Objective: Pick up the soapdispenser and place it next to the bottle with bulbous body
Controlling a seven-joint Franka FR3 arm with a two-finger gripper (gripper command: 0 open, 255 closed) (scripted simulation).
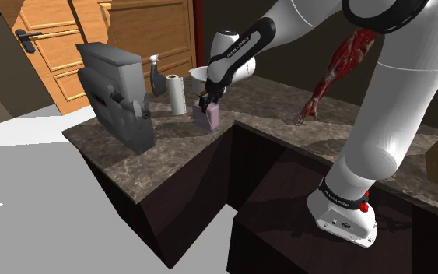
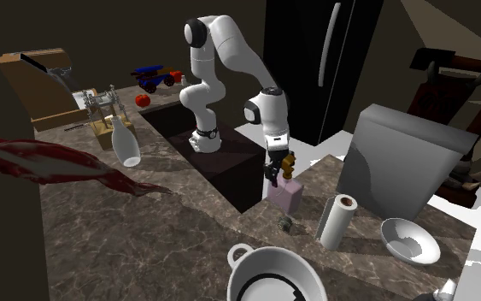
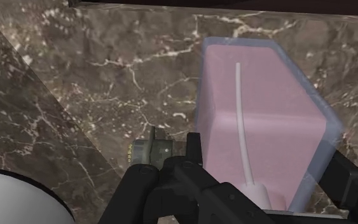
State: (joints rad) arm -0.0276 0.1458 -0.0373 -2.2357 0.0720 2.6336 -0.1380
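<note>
The soap dispenser (image 1: 209, 117) (image 2: 285, 196) is a clear block filled with pink liquid, standing on the dark marble counter (image 1: 178, 144) near its inner corner edge. My gripper (image 1: 207, 104) (image 2: 278, 175) comes down on it from above. In the wrist view the black fingers (image 3: 194, 147) clasp the pink body (image 3: 260, 108) on both sides, gripper (image 3: 271, 154) shut on it. The bottle with the bulbous body (image 2: 127, 145) is white and stands far along the counter at the second exterior view's left, beside a wooden rack (image 2: 103, 115).
A paper towel roll (image 1: 176, 93) (image 2: 337, 221) and a small knob-like object (image 2: 285, 223) (image 3: 147, 151) stand close to the dispenser. A grey appliance (image 1: 116, 93) (image 2: 409, 162), spray bottle (image 1: 155, 74), white bowl (image 2: 409, 239), pot (image 2: 272, 274) and a red anatomical arm (image 1: 338, 66) (image 2: 50, 167) share the counter.
</note>
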